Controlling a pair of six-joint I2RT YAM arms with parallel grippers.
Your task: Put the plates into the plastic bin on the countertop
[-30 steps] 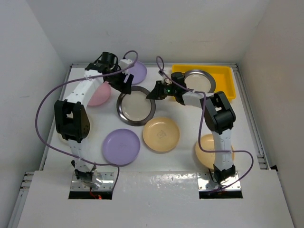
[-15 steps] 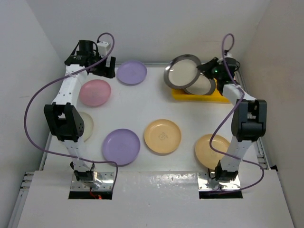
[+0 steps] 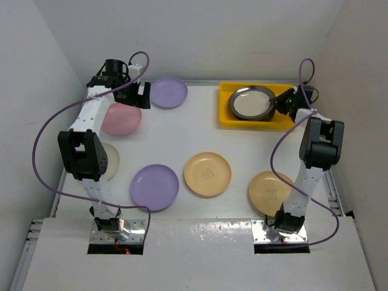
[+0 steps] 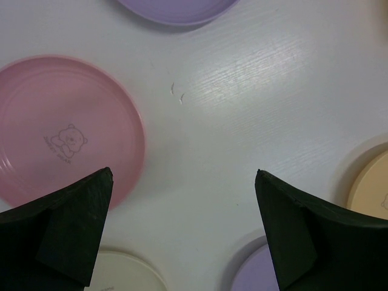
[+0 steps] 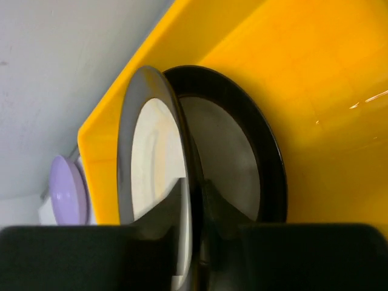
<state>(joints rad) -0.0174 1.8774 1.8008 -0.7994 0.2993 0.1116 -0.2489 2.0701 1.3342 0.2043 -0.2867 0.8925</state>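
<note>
We see right claw [image 5: 195,237] pinching the rim of a dark-rimmed metal plate [image 5: 151,159] inside the yellow bin [image 3: 227,119], against a second metal plate [image 5: 254,163]; left claw [image 4: 183,177] spread wide above the bench [image 3: 182,133], near pink plate [image 4: 60,127].

Bin [image 3: 225,91] is bright yellow, and the metal plate [image 3: 251,103] in it has a dark rim with a pale cream centre. Pink plate [image 4: 60,130] has a little bear print. Then there's a back lilac plate [image 3: 168,92], a front lilac plate [image 3: 154,187], a middle tan-yellow plate [image 3: 207,173], a right tan-yellow plate [image 3: 268,191] and a cream-white plate [image 3: 111,160], all on a white countertop [image 3: 194,130], plus purple cables [image 3: 34,150]
</note>
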